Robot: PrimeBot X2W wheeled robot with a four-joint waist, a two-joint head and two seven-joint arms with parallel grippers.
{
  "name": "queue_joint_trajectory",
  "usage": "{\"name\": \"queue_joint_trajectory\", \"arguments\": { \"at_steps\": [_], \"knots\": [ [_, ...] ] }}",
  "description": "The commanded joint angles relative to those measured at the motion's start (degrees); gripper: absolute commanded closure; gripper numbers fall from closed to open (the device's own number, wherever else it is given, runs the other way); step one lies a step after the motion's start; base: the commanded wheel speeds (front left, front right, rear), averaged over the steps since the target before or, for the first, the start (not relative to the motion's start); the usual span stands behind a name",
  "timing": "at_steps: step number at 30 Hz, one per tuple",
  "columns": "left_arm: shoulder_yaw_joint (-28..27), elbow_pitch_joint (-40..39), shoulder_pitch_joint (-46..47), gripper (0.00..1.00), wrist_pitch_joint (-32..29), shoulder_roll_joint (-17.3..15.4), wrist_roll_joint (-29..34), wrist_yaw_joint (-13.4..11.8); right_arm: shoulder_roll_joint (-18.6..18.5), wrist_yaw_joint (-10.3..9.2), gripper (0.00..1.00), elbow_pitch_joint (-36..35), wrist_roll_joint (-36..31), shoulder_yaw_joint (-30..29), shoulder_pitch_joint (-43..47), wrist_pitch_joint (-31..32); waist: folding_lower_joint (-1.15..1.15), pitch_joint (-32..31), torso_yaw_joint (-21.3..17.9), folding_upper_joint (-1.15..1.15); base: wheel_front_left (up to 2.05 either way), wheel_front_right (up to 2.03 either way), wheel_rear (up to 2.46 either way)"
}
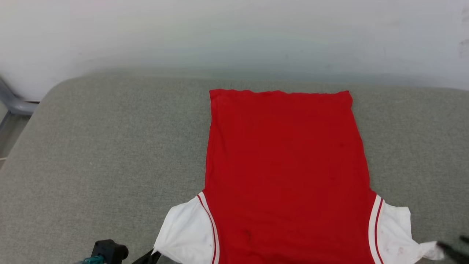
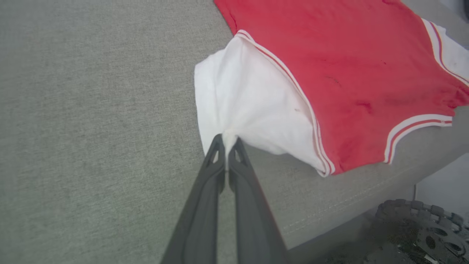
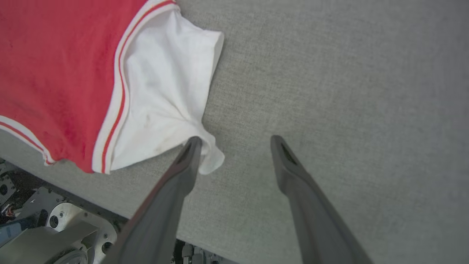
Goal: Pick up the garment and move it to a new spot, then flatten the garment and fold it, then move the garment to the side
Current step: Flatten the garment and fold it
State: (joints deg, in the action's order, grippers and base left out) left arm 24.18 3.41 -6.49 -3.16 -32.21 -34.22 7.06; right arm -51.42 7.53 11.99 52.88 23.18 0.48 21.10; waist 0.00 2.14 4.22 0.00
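Note:
The garment (image 1: 285, 165), a red jersey with white sleeves and striped trim, lies flat on the grey cushion, hem toward the wall, plain red face up. My left gripper (image 2: 228, 140) is shut on the tip of the white sleeve (image 2: 249, 106) at the lower left, pinching the cloth into a point; its dark fingers (image 1: 148, 257) peek in at the head view's bottom edge. My right gripper (image 3: 236, 143) stands open at the other sleeve (image 3: 165, 95). Its left finger (image 3: 188, 154) touches that sleeve's pulled corner, and bare cushion shows between the jaws. In the head view its fingertips (image 1: 452, 249) lie at the far lower right.
The grey cushion (image 1: 110, 154) stretches wide to the left and right of the garment, with a pale wall (image 1: 234, 36) behind it. The cushion's front edge (image 2: 348, 205) runs close below the collar. Robot base parts (image 3: 55, 227) lie beneath that edge. A grey metal frame (image 1: 11, 102) stands at far left.

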Motion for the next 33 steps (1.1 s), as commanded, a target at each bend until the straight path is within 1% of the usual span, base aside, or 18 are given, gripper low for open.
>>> {"name": "queue_joint_trajectory", "arguments": {
  "at_steps": [1, 3, 5, 6, 7, 11, 16, 20, 23, 26, 30, 33],
  "knots": [
    [0.29, -2.0, 0.67, 1.0, -0.56, -0.58, -0.52, 0.22, -1.36, -0.08, 0.0, -1.54, -0.35, -2.38, -2.78, 2.47, 0.0, 1.91, 0.43, 0.0, 0.0, 0.0, 0.0],
    [0.48, -4.07, 1.25, 1.0, -1.32, -1.05, -0.65, 0.21, -1.77, -0.07, 0.0, -3.34, -0.4, -5.31, -5.5, 5.86, 0.0, 3.54, 0.86, 0.0, 0.0, 0.0, 0.0],
    [0.98, -6.26, 2.07, 1.0, -2.56, -1.31, -0.72, 0.25, -1.19, -0.07, 0.0, -4.57, -0.35, -8.33, -8.78, 10.07, 0.0, 5.63, 1.52, 0.0, 0.0, 0.0, 0.0],
    [1.2, -7.18, 2.66, 1.0, -3.34, -1.38, -0.78, 0.25, -0.37, -0.07, 0.0, -5.21, -0.25, -9.75, -10.92, 12.42, 0.0, 6.72, 1.91, 0.0, 0.0, 0.0, 0.0],
    [1.84, -8.81, 3.6, 1.0, -5.35, -1.53, -1.38, 0.27, 1.27, -0.07, 0.0, -6.21, -0.21, -12.45, -15.21, 17.69, 0.0, 9.25, 3.01, 0.0, 0.0, 0.0, 0.0],
    [2.61, -11.86, 6.3, 1.0, -8.17, -1.06, -2.46, 0.32, 5.84, -0.07, 0.0, -7.37, -2.85, -16.23, -25.38, 27.51, 0.0, 14.71, 5.72, 0.0, 0.0, 0.0, 0.0],
    [4.0, -14.38, 10.08, 1.0, -9.12, -0.23, -1.59, 0.31, 11.01, -0.07, 0.0, -3.03, -8.97, -19.51, -39.0, 39.8, 0.0, 21.09, 9.47, 0.0, 0.0, 0.0, 0.0],
    [5.45, -15.19, 12.6, 1.0, -9.01, 0.87, -1.13, 0.32, 14.53, -0.07, 0.0, 1.82, -16.29, -21.97, -48.59, 47.61, 0.0, 25.16, 12.57, 0.0, 0.0, 0.0, 0.0],
    [6.89, -15.3, 14.47, 1.0, -8.72, 1.68, -0.79, 0.38, 16.3, -0.07, 0.0, 4.98, -21.98, -23.64, -54.11, 50.93, 0.0, 27.44, 14.92, 0.0, 0.0, 0.0, 0.0],
    [8.36, -15.04, 16.07, 1.0, -8.11, 2.42, -0.78, 0.38, 17.65, -0.07, 0.0, 7.74, -27.3, -25.4, -58.21, 52.62, 0.0, 29.13, 16.95, 0.0, 0.0, 0.0, 0.0],
    [10.11, -14.72, 17.81, 1.0, -7.22, 3.67, -1.52, 0.42, 19.32, -0.07, 0.0, 11.3, -32.97, -29.96, -61.83, 52.63, 0.0, 30.85, 19.4, 0.0, 0.0, 0.0, 0.0],
    [10.93, -14.38, 19.19, 1.0, -6.47, 3.88, -1.47, 0.42, 19.54, -0.07, 0.0, 12.66, -36.32, -32.08, -62.67, 52.82, 0.0, 31.86, 20.92, 0.0, 0.0, 0.0, 0.0]
  ]
}}
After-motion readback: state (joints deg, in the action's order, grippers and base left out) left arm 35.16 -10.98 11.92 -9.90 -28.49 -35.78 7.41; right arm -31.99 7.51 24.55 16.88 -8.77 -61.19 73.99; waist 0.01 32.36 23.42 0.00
